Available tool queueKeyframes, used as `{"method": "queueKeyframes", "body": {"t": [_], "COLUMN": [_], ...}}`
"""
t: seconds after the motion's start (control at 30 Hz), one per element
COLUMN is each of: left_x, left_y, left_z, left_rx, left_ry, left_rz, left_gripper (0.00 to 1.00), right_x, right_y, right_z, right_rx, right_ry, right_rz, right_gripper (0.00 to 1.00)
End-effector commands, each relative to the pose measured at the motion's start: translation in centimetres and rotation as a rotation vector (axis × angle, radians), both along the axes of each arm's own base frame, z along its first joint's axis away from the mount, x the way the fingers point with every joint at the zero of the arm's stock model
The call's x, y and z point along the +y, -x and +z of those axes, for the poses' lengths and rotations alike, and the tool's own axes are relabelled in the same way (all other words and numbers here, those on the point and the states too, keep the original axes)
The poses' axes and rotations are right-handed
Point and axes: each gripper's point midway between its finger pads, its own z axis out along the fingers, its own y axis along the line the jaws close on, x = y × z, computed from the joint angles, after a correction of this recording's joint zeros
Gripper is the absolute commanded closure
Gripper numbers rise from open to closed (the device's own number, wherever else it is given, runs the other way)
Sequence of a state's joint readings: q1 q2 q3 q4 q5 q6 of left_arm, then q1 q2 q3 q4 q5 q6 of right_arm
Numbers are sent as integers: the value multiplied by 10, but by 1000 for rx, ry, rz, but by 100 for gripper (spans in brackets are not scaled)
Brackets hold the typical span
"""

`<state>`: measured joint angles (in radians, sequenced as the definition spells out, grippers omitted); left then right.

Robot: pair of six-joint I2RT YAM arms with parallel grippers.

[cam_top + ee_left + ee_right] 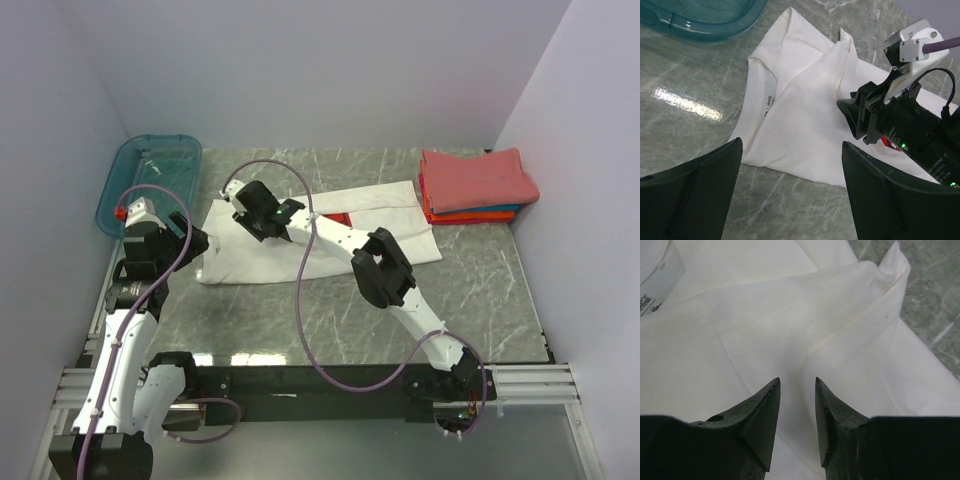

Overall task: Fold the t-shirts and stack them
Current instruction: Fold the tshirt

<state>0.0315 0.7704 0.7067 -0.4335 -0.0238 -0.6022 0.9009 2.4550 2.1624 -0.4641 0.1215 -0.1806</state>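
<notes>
The white tee (pixel 395 215) lies spread and partly folded in the middle of the table, with a sliver of its red print (pixel 340 218) showing beside the right arm. It fills the right wrist view (pixel 790 315), and its collar and label show in the left wrist view (pixel 790 100). My right gripper (pixel 245 213) hovers over the tee's left part, jaws a little apart with nothing between them (pixel 797 380). My left gripper (pixel 195 243) is wide open and empty at the tee's left edge (pixel 791 144). Folded coral-red, orange and blue tees (pixel 475 182) are stacked at the back right.
A teal plastic bin (pixel 150 180) stands at the back left and also shows in the left wrist view (pixel 705 20). White walls enclose the table on three sides. A purple cable loops over the right arm.
</notes>
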Motion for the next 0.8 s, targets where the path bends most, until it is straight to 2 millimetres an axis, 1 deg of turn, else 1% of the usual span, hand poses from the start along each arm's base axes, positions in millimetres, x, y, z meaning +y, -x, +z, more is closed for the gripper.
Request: {"method": "queueKeyframes", "body": {"t": [0.0, 0.03, 0.13, 0.37, 0.43, 0.5, 0.53, 0.57, 0.6, 0.63, 0.73, 0.77], "left_x": [1, 0, 0, -1, -1, 0, -1, 0, 0, 0, -1, -1], "left_y": [-3, -4, -5, -4, -4, -4, -3, -3, -4, -3, -4, -4], "left_z": [8, 9, 7, 5, 6, 6, 7, 6, 7, 6, 7, 7], "left_rx": [-22, -25, -21, -16, -18, -16, -23, -20, -23, -19, -21, -19], "left_ry": [-13, -13, -13, -11, -11, -12, -11, -11, -11, -12, -12, -12], "left_rz": [-13, -16, -17, -20, -20, -17, -18, -17, -17, -17, -19, -19], "left_gripper": [15, 15, 15, 15, 15, 15, 15, 15, 15, 15, 15, 15], "right_x": [5, 5, 5, 4, 3, -1, -4, -5, -11, -14, -30, -40], "right_y": [-17, -16, -15, -14, -16, -19, -23, -25, -28, -33, -45, -55], "right_z": [12, 7, 0, -8, -7, -6, 3, 7, 8, 20, 40, 45], "right_rx": [-77, -69, -55, -48, -54, -73, -98, -112, -124, -149, -202, -217], "right_ry": [-11, -2, 2, 17, 19, 31, 31, 32, 45, 31, 36, 37], "right_rz": [-57, -56, -51, -50, -58, -77, -92, -98, -107, -121, -163, -192], "right_gripper": [59, 59, 59, 60, 63, 72, 79, 83, 87, 93, 100, 100]}}
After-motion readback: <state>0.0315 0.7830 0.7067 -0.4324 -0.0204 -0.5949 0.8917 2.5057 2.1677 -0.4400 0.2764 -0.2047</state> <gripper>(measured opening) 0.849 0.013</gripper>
